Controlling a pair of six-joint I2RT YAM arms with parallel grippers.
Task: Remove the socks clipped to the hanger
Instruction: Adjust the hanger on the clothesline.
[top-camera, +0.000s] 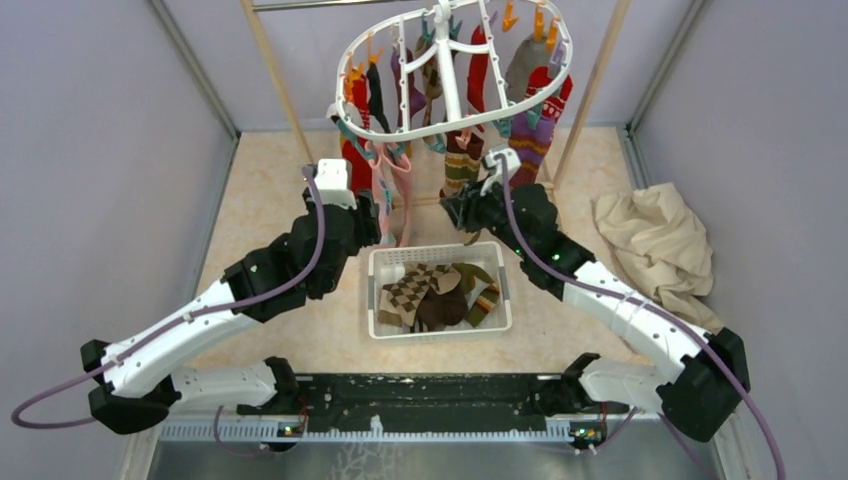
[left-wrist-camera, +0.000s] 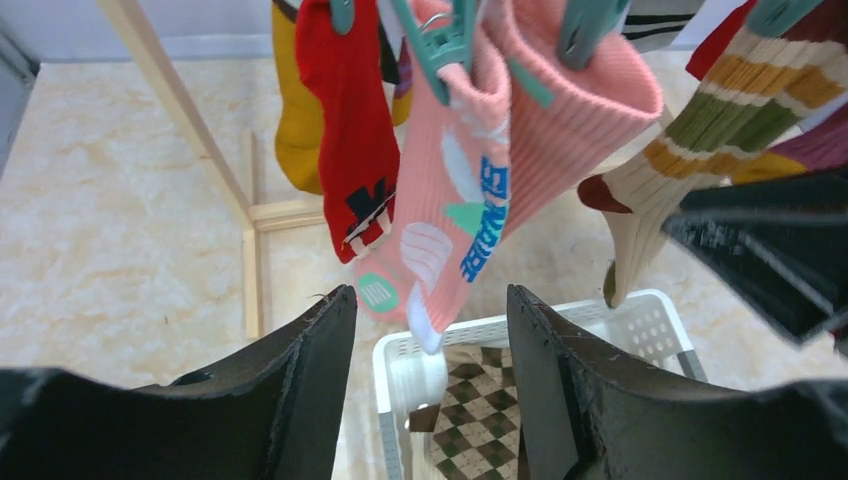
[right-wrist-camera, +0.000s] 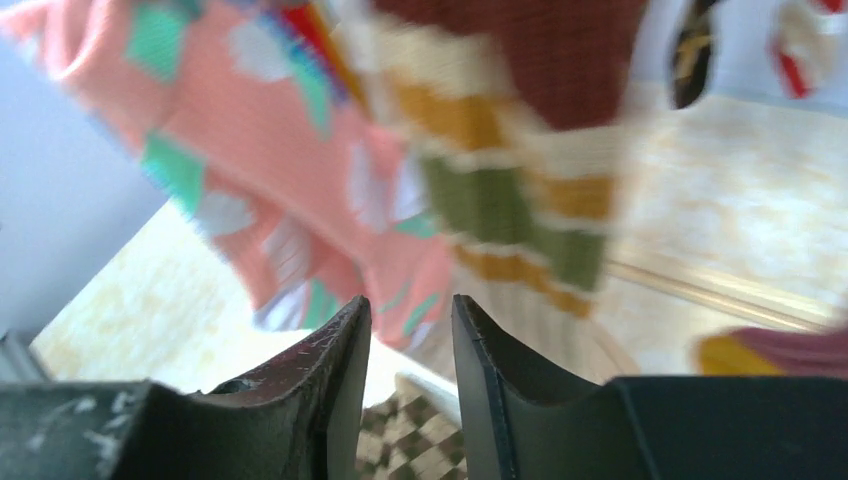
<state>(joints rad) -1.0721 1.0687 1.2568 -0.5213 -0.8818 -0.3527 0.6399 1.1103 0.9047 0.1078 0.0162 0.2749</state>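
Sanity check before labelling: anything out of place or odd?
Only a crumpled beige cloth heaped by the right wall, apart from the white slotted plastic basket and white oval plastic hanger. Nothing looks spilled or damaged.

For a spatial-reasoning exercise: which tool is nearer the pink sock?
Left. The left tool is close beside the pink sock; the right tool is farther right, by the striped sock.

The right gripper sits at 6 o'clock, its two black fingers a little apart. A blurry pink sock hangs at 10 o'clock, a striped sock at 12 o'clock.
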